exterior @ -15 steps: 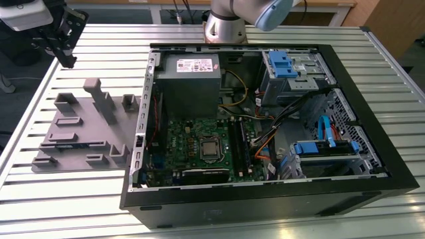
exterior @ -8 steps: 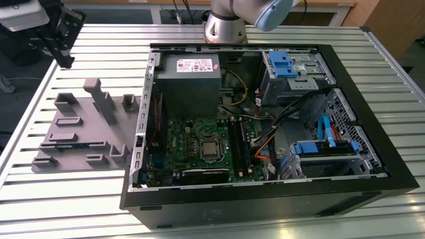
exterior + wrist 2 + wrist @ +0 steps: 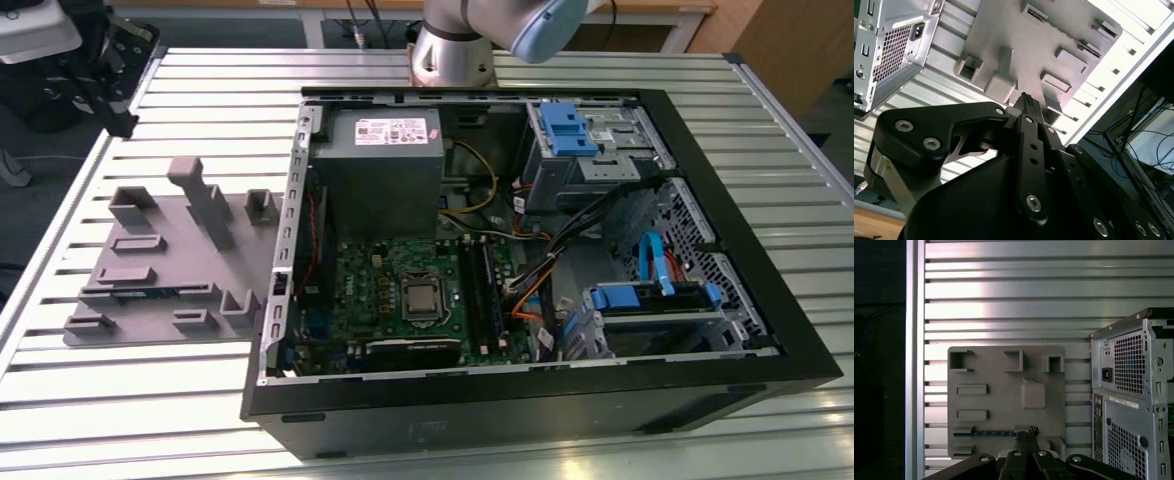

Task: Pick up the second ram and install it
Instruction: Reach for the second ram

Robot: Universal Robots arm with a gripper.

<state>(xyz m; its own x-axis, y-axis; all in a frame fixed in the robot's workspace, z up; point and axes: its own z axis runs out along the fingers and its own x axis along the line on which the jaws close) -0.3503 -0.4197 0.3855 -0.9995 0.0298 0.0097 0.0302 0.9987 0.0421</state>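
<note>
Here the second ram (image 3: 985, 432) rests in its holder (image 3: 1004, 390).

white label (image 3: 387, 131) on power supply (image 3: 379, 185), print too small to read

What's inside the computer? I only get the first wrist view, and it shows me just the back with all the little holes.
Observer: The case lies with its open side up, and the exterior view shows a green motherboard inside.
Operator: Cool! My second ram lies on the gray tray. Where's the robot's foot?
Observer: Its silver base stands on the table just beyond the case.
Operator: Is anything else blue?
Observer: Yes, a blue plastic clip sits near the case's far corner, on the exterior view's right.
</note>
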